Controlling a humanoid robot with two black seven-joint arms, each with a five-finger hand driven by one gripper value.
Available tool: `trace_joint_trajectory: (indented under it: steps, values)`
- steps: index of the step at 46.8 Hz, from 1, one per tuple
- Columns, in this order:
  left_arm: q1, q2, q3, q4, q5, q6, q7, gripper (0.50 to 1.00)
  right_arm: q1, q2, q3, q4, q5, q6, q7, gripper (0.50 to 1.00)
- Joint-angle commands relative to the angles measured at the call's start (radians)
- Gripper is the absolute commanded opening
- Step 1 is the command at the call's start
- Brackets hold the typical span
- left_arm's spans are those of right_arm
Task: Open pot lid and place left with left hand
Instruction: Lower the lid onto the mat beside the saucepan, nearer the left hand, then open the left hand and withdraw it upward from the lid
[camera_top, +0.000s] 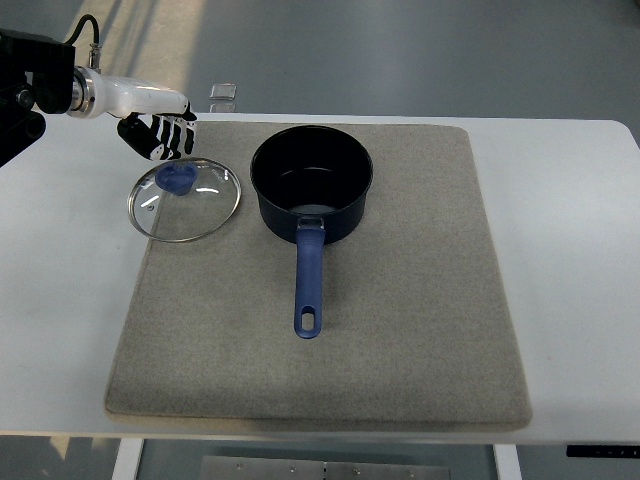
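A dark blue pot (311, 185) stands uncovered on the grey mat (400, 330), its blue handle (309, 285) pointing toward the near edge. To its left the glass lid (184, 199) with a blue knob (178, 179) lies flat on the mat's left edge. My left hand (160, 136) hovers just behind and above the lid, apart from it, fingers relaxed and holding nothing. Its white forearm (125, 97) comes in from the upper left.
The mat lies on a white table (575, 250). A small clear object (223, 95) sits at the table's far edge behind the mat. Floor shows beyond the table.
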Motion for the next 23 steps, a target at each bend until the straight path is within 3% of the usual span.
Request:
trace_joint_trajectory:
  steps: [1,11,15,18,19,23]
  values:
    - [0.014,-0.002,0.000,0.000,-0.001,0.010,0.000,0.500,0.000,0.000,0.000,0.000,-0.001,0.000,0.000,0.915]
    - [0.008,-0.014,-0.014,0.000,-0.014,0.020,0.000,0.500,0.000,0.000,0.000,0.000,0.001,0.000,0.000,0.915]
    - [0.008,-0.014,-0.018,0.000,-0.064,0.098,0.000,0.500,0.000,0.000,-0.001,0.000,-0.001,0.000,0.000,0.915]
    - [0.016,-0.016,-0.020,0.005,-0.153,0.227,0.002,0.903,0.000,0.000,0.000,0.000,-0.001,0.000,0.000,0.915]
    - [0.017,-0.016,-0.018,0.006,-0.190,0.273,0.002,0.989,0.000,0.000,0.000,0.000,-0.001,0.000,0.000,0.915]
    - [0.037,-0.016,-0.009,0.014,-0.329,0.404,0.003,0.992,0.000,0.000,0.000,0.000,0.001,0.000,0.000,0.915]
